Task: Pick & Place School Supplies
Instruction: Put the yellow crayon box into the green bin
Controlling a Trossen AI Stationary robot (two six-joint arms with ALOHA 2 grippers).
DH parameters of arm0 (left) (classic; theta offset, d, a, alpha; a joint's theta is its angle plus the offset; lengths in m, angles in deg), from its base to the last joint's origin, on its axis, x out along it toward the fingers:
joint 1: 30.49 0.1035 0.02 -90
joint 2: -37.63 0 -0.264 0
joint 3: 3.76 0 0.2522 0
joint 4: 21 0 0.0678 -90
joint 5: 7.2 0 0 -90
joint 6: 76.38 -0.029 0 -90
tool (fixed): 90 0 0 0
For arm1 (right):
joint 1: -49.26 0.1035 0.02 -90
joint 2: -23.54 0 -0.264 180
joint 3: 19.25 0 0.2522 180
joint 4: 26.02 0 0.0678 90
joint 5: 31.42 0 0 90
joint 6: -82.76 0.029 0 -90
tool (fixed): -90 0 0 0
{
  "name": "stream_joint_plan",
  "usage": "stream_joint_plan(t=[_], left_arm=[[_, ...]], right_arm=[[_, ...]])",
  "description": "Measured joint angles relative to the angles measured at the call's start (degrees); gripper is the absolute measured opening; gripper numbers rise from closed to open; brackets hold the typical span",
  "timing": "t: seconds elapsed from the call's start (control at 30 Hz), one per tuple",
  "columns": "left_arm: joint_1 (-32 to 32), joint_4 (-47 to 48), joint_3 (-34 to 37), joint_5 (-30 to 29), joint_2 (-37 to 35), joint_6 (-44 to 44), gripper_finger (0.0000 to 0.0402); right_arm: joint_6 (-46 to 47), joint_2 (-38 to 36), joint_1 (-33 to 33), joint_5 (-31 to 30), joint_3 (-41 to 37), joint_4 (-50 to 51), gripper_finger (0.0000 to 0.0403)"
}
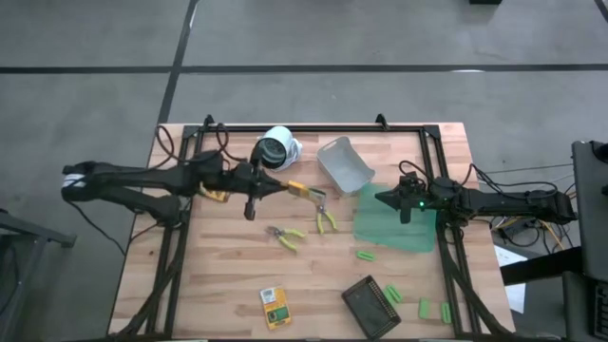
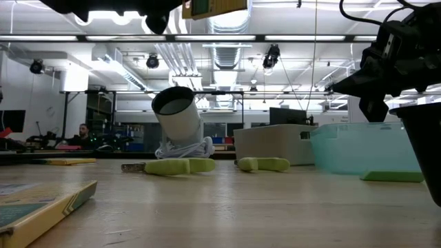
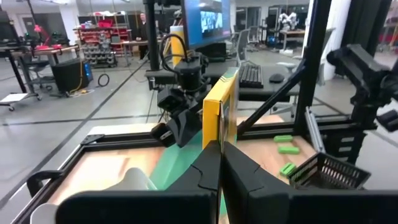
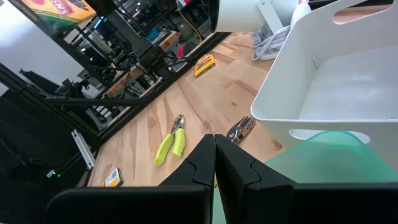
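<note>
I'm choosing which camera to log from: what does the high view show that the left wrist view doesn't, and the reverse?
Only the high view: two scissor tools, a pack on the table.

Only the left wrist view: the room beyond, with a person far off.

Both: the left claw shut on a yellow pack, the right claw shut, empty, above the green bin, green blocks, the dark tray.

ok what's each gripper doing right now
left gripper: shut on a yellow pack, held above the table.
right gripper: shut, holding nothing, over the green bin.
</note>
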Motion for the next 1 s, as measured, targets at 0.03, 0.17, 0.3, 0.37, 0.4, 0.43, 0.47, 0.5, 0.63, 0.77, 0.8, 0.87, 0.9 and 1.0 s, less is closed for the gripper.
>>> stream_joint_plan(t=[0.03, 0.17, 0.3, 0.37, 0.4, 0.43, 0.47, 0.5, 0.63, 0.77, 0.8, 0.87, 0.9, 1.0], left_arm=[[0.0, 0.0, 0.0, 0.0, 0.3, -0.6, 0.0005], [0.0, -0.1, 0.0, 0.0, 0.8, -2.0, 0.0005], [0.1, -1.0, 0.0, -2.6, 0.8, -2.2, 0.0005], [0.1, -1.3, 0.0, -4.6, 0.8, -2.2, 0.0005], [0.1, -1.3, 0.0, -5.6, 0.8, -2.1, 0.0005], [0.1, -1.3, 0.0, -6.3, 0.8, -1.9, 0.0005], [0.1, -1.3, 0.0, -6.9, 0.8, -1.8, 0.0005], [0.1, -1.2, 0.0, -7.1, 0.8, -1.8, 0.0005], [0.1, -1.2, 0.0, -8.2, 0.8, -1.5, 0.0005], [0.1, -1.2, 0.0, -9.7, 0.8, -1.5, 0.0005], [0.2, -1.2, 0.0, -9.9, 0.8, -1.5, 0.0005], [0.5, -1.2, 0.0, -10.0, 0.8, -1.5, 0.0005], [0.6, -1.2, 0.0, -10.0, 0.8, -1.5, 0.0005], [0.9, -1.2, 0.0, -10.0, 0.8, -1.5, 0.0005]], right_arm=[[0.0, 0.0, 0.0, 0.0, 0.0, 0.0, 0.0008], [0.0, 0.0, 0.0, 0.0, 0.0, 0.0, 0.0008], [0.0, 0.0, 0.0, -0.2, 0.0, -0.2, 0.0008], [0.0, 0.0, 0.0, -0.9, 0.0, -1.0, 0.0008], [0.0, 0.0, 0.0, -1.7, 0.0, -1.9, 0.0008], [0.0, 0.0, 0.0, -2.8, 0.0, -2.9, 0.0008], [0.0, 0.0, 0.0, -3.8, 0.0, -3.9, 0.0008], [0.0, 0.0, 0.0, -4.9, 0.0, -4.9, 0.0008], [-0.1, 0.0, 0.0, -6.2, 0.0, -8.8, 0.0008], [3.6, 0.0, 0.0, -8.1, 0.0, -9.9, 0.0008], [5.7, 0.0, 0.0, -8.4, 0.0, -10.0, 0.0008], [8.3, 0.0, 0.0, -9.2, 0.0, -10.0, 0.0008], [9.2, 0.0, 0.0, -9.3, 0.0, -10.0, 0.0008], [11.2, 0.0, 0.1, -9.2, 0.0, -10.3, 0.0008]])
